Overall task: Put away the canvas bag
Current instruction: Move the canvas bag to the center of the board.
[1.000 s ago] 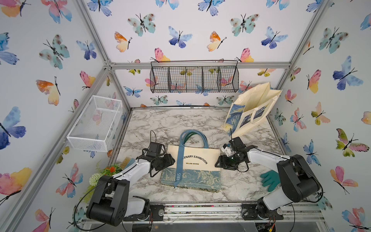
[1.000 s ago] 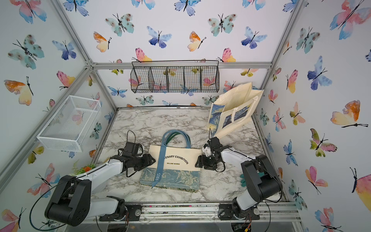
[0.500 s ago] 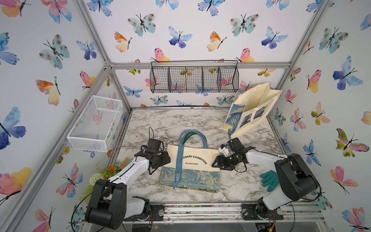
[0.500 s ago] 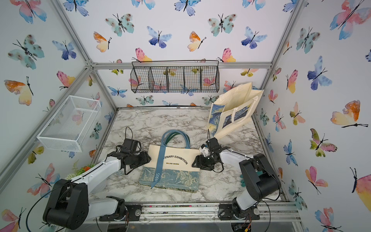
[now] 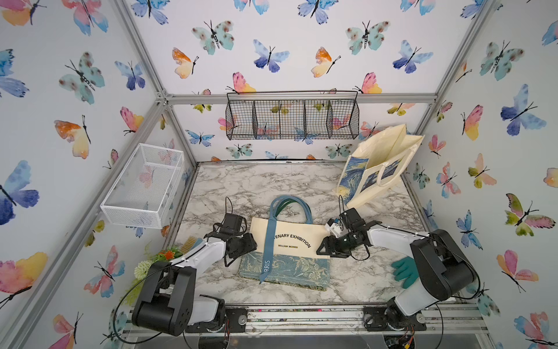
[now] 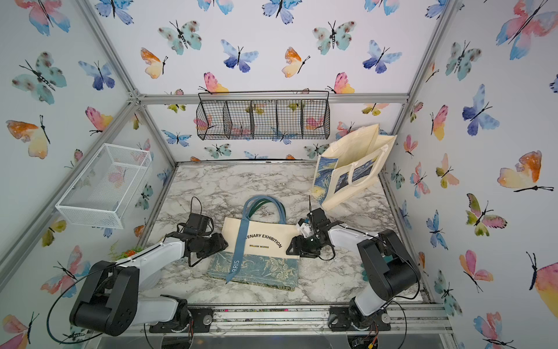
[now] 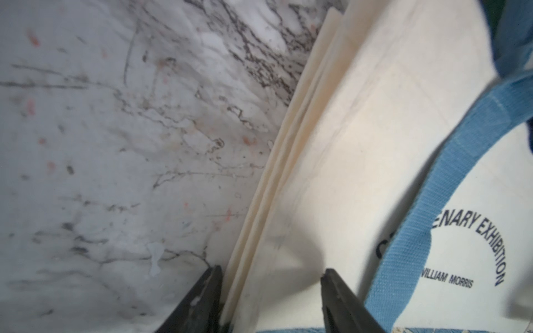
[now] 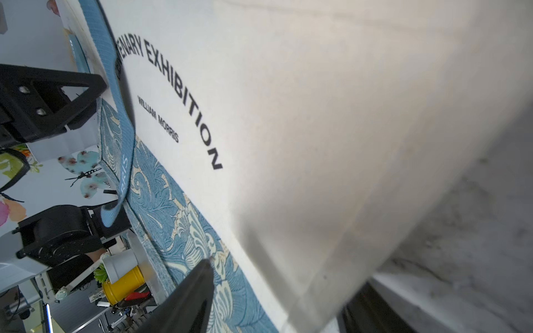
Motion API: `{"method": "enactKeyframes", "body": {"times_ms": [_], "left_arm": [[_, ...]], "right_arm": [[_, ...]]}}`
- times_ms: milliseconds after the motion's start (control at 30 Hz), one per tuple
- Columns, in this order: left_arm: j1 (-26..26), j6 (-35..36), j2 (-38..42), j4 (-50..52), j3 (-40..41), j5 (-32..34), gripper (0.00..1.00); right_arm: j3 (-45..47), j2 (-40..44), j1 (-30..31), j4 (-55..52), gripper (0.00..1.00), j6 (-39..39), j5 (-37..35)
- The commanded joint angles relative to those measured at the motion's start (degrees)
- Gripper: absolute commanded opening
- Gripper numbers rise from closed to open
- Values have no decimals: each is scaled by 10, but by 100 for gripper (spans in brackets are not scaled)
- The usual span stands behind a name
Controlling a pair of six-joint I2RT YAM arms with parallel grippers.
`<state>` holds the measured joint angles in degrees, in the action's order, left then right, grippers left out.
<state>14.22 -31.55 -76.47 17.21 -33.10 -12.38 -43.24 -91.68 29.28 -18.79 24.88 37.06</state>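
Though hidden above | left wrist: fingers (image 7: 343,299) straddle canvas bag (image 7: 360,144) edge

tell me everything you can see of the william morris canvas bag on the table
The canvas bag lies flat on the marble table: cream cloth, black WILLIAM MORRIS lettering, a blue floral band along its near edge, blue handles pointing back, one blue strap across its front. The open left claw and right claw straddle its side edges.

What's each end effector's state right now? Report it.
Left end effector: open, jaws astride one edge of the canvas bag.
Right end effector: open, astride the opposite edge.
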Motion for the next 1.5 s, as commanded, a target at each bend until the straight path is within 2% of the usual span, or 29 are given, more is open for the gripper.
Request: {"method": "enactKeyframes", "body": {"times_ms": [0, 167, 333, 467, 867, 1100, 1467], "left_arm": [[5, -18, -10, -19, 18, -90, 51], [6, -50, -1, -51, 18, -134, 43], [8, -65, -22, -86, -5, -180, 43], [8, -71, -54, -110, -30, -189, 42], [8, -36, -164, -119, -132, -200, 41], [8, -29, -214, -115, -179, -202, 41], [3, -18, -209, -111, -185, -193, 41]], "right_arm": [[5, -29, 29, -26, 69, -3, 25], [-49, -51, 30, -25, 69, 17, 11], [-176, -138, 30, -96, 69, -25, -73], [-274, -202, 21, -130, 70, -46, -121], [-512, -338, -4, -213, 70, -60, -161], [-543, -357, -7, -219, 70, -45, -148], [-493, -327, -7, -193, 67, -23, -102]]}}
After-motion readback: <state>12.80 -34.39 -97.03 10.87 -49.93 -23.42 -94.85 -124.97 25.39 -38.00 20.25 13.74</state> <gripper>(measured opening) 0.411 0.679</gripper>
